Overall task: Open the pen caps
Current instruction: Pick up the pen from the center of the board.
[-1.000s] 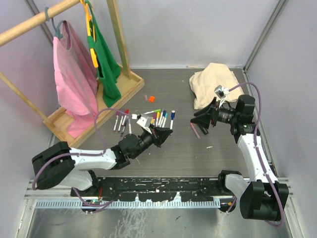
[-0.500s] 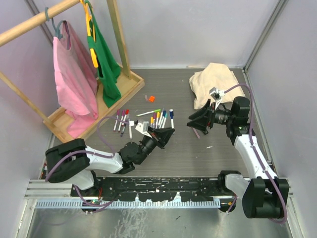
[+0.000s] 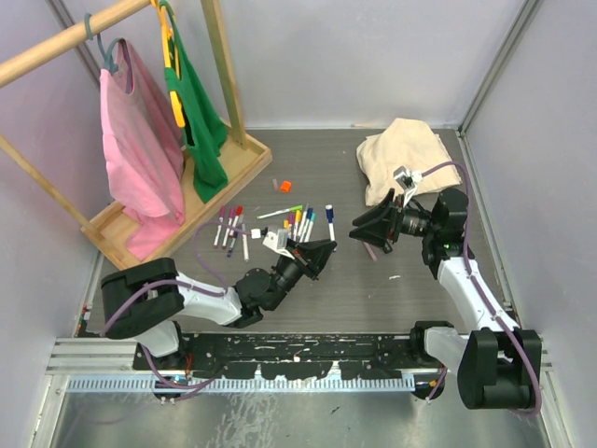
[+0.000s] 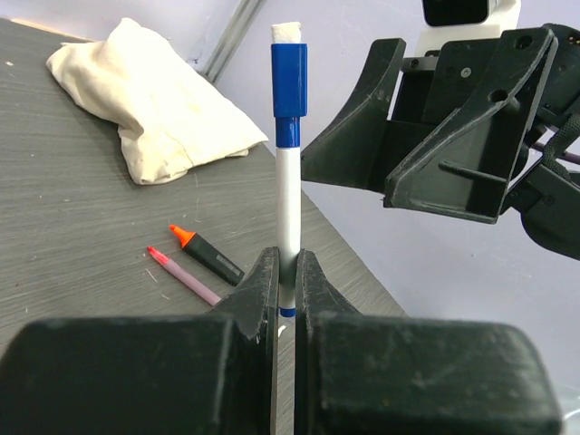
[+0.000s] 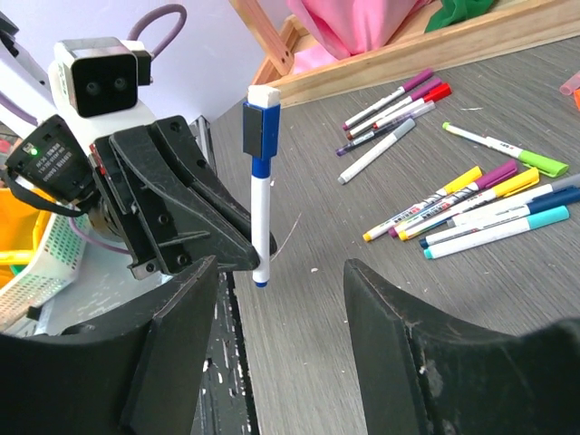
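Observation:
My left gripper (image 4: 287, 272) is shut on the white barrel of a marker and holds it upright above the table. Its blue cap (image 4: 289, 91) is on, with a white pad at the top. In the top view this gripper (image 3: 323, 247) is at mid-table. My right gripper (image 5: 281, 335) is open and empty, facing the marker from a short way off; the blue cap (image 5: 259, 131) stands above and between its jaws. It also shows in the top view (image 3: 362, 231). Several capped markers (image 3: 297, 222) lie in a loose row on the table.
A beige cloth (image 3: 403, 154) lies at the back right. A black highlighter with an orange tip (image 4: 207, 254) and a pink pen (image 4: 181, 275) lie near it. A loose orange cap (image 3: 285, 186) lies behind the markers. A wooden clothes rack (image 3: 187, 201) stands back left.
My left gripper has carried the blue-capped marker to the right, towards the right gripper. The right gripper has moved a little to the left and stays open.

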`<state>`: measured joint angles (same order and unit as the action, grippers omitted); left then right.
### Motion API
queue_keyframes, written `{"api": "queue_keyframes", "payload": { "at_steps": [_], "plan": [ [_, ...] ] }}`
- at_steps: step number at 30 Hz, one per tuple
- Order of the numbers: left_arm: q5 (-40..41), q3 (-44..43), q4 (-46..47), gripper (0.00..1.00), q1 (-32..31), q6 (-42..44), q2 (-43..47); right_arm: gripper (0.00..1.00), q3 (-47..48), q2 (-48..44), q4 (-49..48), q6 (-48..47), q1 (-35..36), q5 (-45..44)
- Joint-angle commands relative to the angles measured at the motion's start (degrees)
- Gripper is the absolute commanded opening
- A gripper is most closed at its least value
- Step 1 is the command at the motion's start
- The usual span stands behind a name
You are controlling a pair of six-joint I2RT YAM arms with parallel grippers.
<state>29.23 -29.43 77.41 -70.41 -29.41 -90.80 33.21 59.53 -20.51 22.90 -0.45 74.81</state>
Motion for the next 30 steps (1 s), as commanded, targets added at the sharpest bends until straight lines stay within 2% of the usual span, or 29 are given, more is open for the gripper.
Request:
{"api": "queue_keyframes", "payload": {
  "at_steps": [1,13,18,23,30],
  "plan": [
    [1.94,-2.39,4.51,0.0,-0.43,0.09,-0.46,0.63,-0.21,0.0,-7.62,4.32,0.43,-1.28],
    [2.86,-4.56,4.51,0.0,-0.42,-0.12,-2.67,0.63,-1.05,1.07,-10.9,8.14,0.75,-2.43],
    [3.36,-6.88,4.51,0.0,-0.43,-0.77,-4.37,0.63,-3.63,2.19,-21.22,15.94,0.79,-3.43],
    [3.37,-8.44,4.51,0.0,-0.45,-1.39,-5.74,0.68,-5.72,3.03,-28.72,23.93,1.07,-6.15],
    [1.15,-10.58,4.51,0.0,-0.43,-2.92,-7.56,0.67,-6.69,1.65,-29.41,21.35,2.52,-6.52]
  ]
}}
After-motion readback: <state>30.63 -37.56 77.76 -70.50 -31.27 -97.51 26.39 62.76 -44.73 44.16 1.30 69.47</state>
